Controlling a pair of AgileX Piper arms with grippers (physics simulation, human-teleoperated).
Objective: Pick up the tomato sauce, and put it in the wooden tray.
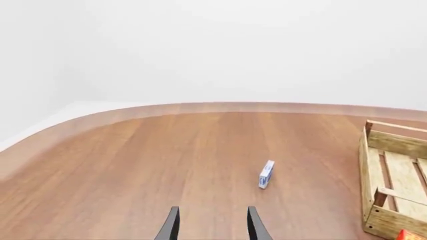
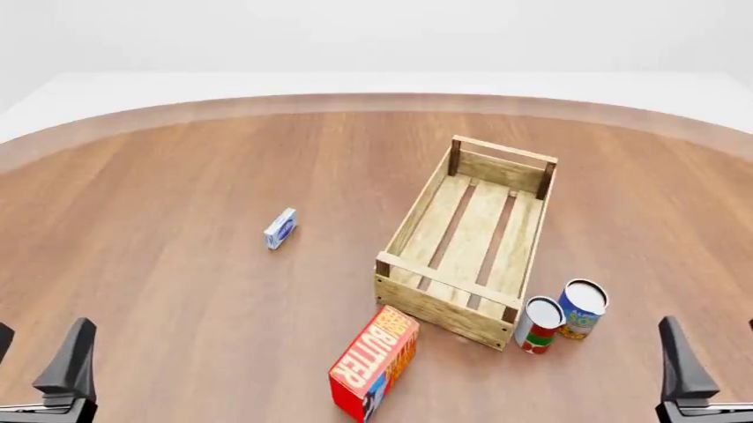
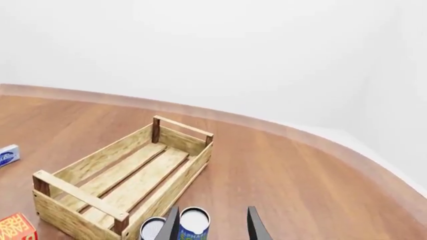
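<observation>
- Waiting at the start, both arms hang back at the near edge of the surface [image 2: 176, 291], and nothing is picked up yet.
- The left pincer [image 2: 41, 370] sits low at the near left corner. Its fingers are spread apart and hold nothing.
- A small blue-and-white box [image 2: 280, 228] lies alone, out ahead of the left arm.
- A red butter box [image 2: 374, 362] leans just beside the near end of the wooden tray [image 2: 403, 236].
- The wooden tray is in the middle, and there is nothing in it.
- The tomato sauce [image 2: 540, 325] stands upright just beside the tray's near right corner. The blue can [image 2: 581, 309] stands close on its right.
- The right pincer [image 2: 704, 374] is at the near right corner, not far from the tomato sauce. Its fingers are spread apart and hold nothing.
- The next move is likely for the right arm: reach forward and left, come down over the red can, and squeeze it without bumping the blue can.
</observation>
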